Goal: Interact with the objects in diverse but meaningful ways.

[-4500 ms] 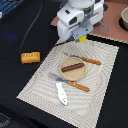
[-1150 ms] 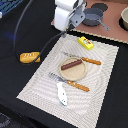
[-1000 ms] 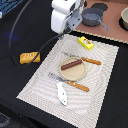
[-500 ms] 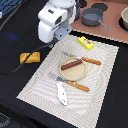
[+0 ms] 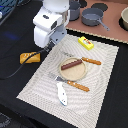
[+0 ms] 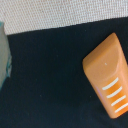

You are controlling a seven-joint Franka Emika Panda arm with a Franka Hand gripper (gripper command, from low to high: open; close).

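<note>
Where the woven placemat comes nearest in the exterior view, the white-grey fish shape lies beside the fork. Beyond them the dark brown sausage rests on a tan plate, with the knife at its far rim. To the exterior view's left, off the mat on the black table, lies the orange scored bread loaf, close by the arm's white wrist. The gripper's fingertips are hidden there; it stands wide open, and the wrist view shows the loaf lying free. Farther back sit the yellow printed carton and grey pots.
</note>
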